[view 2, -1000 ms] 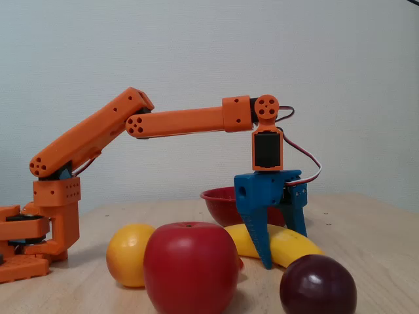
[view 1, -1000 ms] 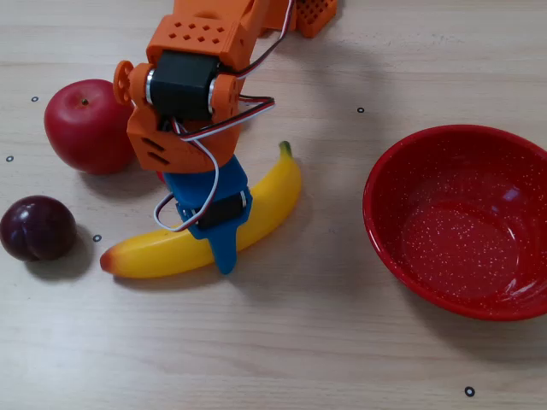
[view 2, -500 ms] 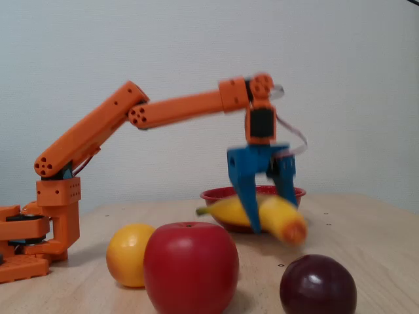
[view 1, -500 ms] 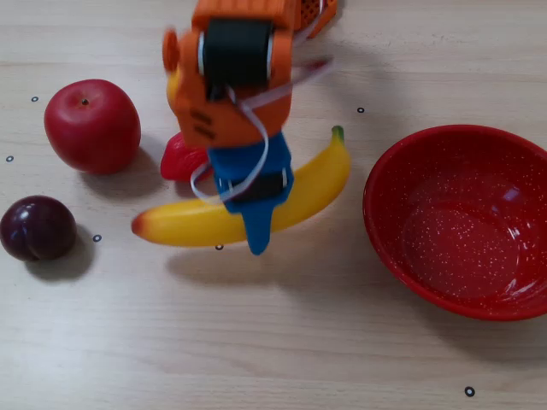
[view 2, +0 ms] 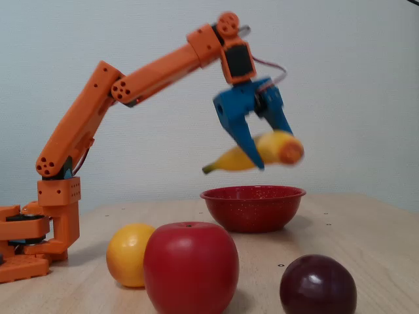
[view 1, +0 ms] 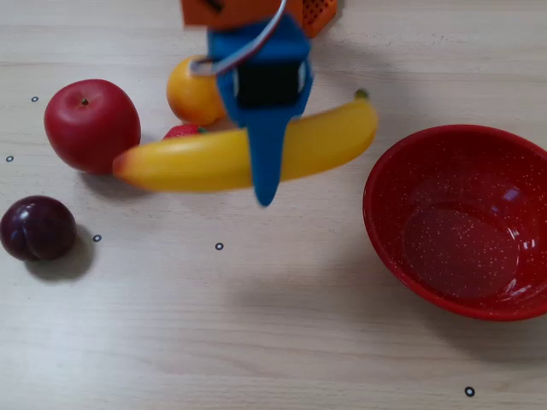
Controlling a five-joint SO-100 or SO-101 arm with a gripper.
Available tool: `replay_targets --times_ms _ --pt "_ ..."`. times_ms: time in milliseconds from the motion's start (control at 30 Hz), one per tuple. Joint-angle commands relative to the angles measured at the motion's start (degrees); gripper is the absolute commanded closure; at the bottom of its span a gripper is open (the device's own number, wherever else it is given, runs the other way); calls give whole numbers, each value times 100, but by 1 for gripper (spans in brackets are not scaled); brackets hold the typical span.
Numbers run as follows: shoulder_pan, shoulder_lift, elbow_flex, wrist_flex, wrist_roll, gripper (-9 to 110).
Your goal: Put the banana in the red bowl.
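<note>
Item: banana clamped mid-length in gripper, held high w/ clear air above table, short of bowl rim; apple, plum well apart.

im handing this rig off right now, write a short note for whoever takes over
Gripper: shut on the banana, gripped near its middle.
Banana: lifted well clear of the table, beside the red bowl, not yet over it in the top-down fixed view.
Red bowl: empty, sitting on the table.
Done: pick and lift.
Left: carry the banana over the bowl, lower it, release.
</note>
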Motion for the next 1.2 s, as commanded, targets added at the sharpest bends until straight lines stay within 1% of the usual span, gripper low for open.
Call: replay_targets --times_ms 0,233,333,467,633,833,1000,1167 --pt "475 1248 -571 448 -308 101" --pt "2004 1450 -642 422 -1081 101" --pt "2602 1169 -896 404 -1397 101" --pt "3085 589 -1266 448 -1485 101" --pt "3182 -167 -1617 299 -1441 101" --pt "2971 -844 -1652 88 -1362 101" --pt "2733 -1248 -1433 -360 -1318 101" --pt "2505 -1389 -791 -958 -1187 101"
